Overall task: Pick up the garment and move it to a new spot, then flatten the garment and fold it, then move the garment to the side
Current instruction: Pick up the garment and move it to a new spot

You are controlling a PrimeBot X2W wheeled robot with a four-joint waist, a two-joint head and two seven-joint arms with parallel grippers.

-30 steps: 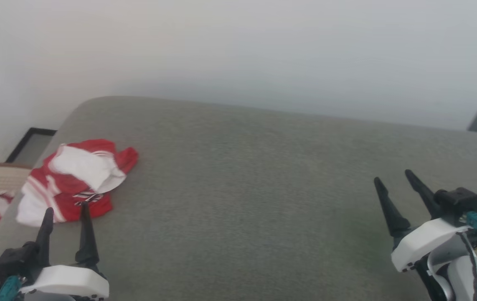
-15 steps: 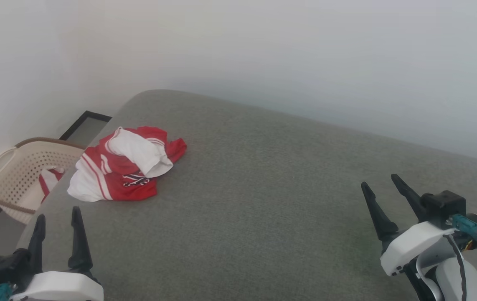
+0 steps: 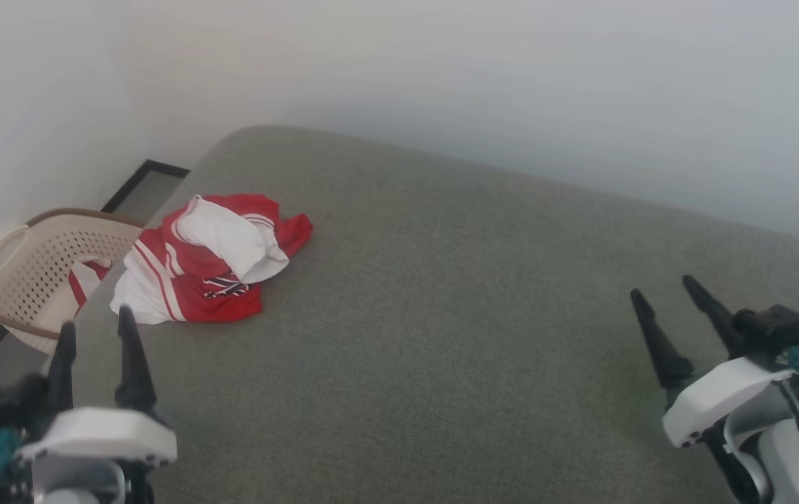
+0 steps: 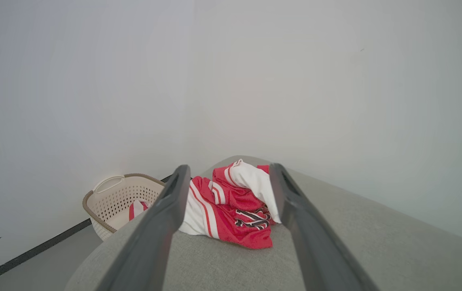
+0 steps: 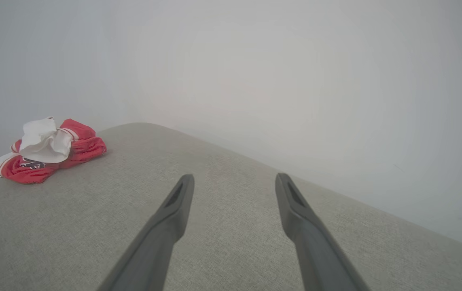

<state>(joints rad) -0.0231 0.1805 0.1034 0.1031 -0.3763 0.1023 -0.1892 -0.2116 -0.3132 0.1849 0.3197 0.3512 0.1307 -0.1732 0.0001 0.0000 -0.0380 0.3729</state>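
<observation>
Garment [image 3: 210, 262] of soft red fabric with white panels, thin red-and-white stripe trim and a small dark printed logo lies crumpled in a heap on the grey upholstered surface [image 3: 441, 315], close to its far left rounded corner and not yet picked up. The left pincer [image 3: 96, 318] hovers just short of the heap with its two dark fingers apart, and in the left wrist view the heap sits framed between them. The right pincer [image 3: 662, 288] hangs well apart on the other side, fingers likewise spread and holding nothing. The main risk, as I judge it, comes from where the heap sits: it is near the edge, so a low, sliding approach from the left pincer could push it over the corner instead of catching it. A shallow pinch might take only the loose white fold on top, so the rest would trail, snag on the upholstery or slip free in the carry. Too deep a close could nip the grey covering along with the cloth. Beside that corner, down on the floor, stands a cream perforated plastic laundry basket [image 3: 18, 280] with a brown rim. It holds another red-and-white striped cloth [image 3: 85, 280], which could be mistaken for the target or receive the garment if it falls.
</observation>
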